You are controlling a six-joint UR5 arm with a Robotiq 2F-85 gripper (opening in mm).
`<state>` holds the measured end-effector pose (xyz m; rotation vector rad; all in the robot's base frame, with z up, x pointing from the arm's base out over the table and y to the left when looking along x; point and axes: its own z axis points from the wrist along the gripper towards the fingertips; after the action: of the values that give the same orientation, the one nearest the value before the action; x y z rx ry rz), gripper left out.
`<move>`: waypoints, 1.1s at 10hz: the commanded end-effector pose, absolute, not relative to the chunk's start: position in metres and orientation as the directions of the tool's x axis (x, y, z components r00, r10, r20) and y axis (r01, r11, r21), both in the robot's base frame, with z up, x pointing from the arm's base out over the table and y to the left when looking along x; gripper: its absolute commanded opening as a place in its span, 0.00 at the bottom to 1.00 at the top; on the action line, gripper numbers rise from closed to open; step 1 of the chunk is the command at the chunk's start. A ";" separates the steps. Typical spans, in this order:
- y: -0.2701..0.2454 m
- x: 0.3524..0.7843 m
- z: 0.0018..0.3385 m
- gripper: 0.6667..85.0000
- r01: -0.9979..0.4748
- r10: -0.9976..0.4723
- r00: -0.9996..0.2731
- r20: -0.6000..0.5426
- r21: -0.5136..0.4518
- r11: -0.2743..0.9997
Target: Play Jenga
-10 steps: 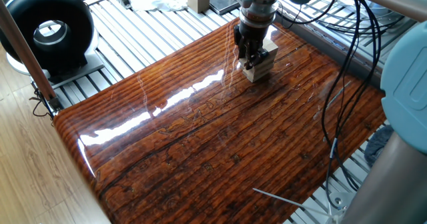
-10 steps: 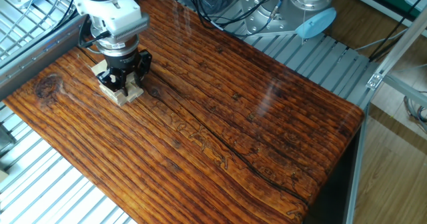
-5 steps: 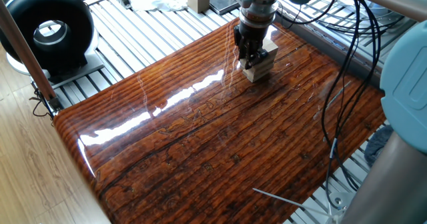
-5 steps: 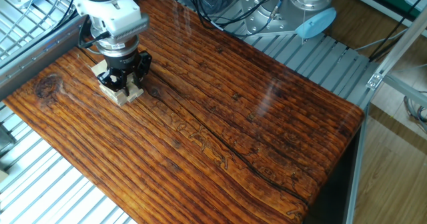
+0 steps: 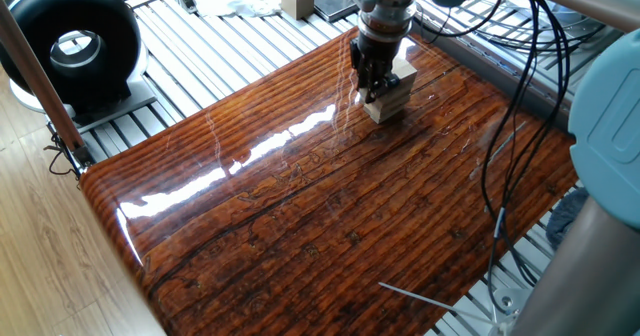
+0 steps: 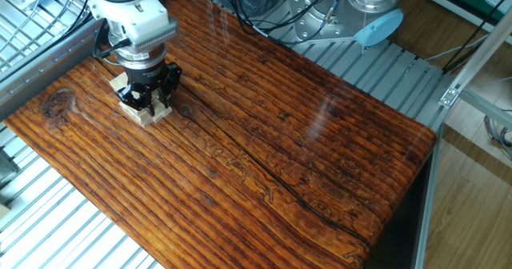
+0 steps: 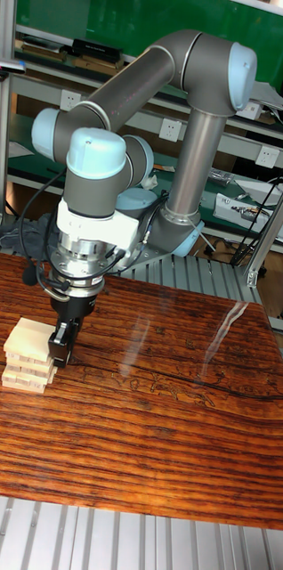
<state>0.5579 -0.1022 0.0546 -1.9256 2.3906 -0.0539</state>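
We see one shiny brown wood counter [image 5: 300, 206]. On it, by a far corner, stands one small Jenga tower [image 7: 30, 354] of four or so layers. One hand [image 7: 62, 349] reaches down beside it; we cannot tell if its fingers grip a block. Behind are metal slats [image 5: 215, 41], one black round fan [image 5: 72, 46] and green shelves [image 7: 115, 53].

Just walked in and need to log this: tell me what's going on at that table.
A UR5 arm is playing Jenga. Its gripper is down at a small tower of pale wooden blocks near a corner of the glossy wooden table. The fingers sit at the side of the stack, at the level of its upper layers. Whether they are clamped on a block cannot be told. The tower stands upright.
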 end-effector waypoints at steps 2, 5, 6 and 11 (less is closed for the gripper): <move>-0.102 0.564 0.057 0.37 -0.966 -0.969 -0.241 -0.048 -0.082 0.244; -0.101 0.564 0.060 0.37 -0.967 -0.969 -0.241 -0.055 -0.075 0.245; -0.101 0.564 0.060 0.38 -0.967 -0.969 -0.241 -0.055 -0.075 0.245; -0.098 0.564 0.058 0.38 -0.967 -0.970 -0.237 -0.063 -0.077 0.241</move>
<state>0.5625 -0.1001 0.0575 -1.8925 2.4005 -0.0417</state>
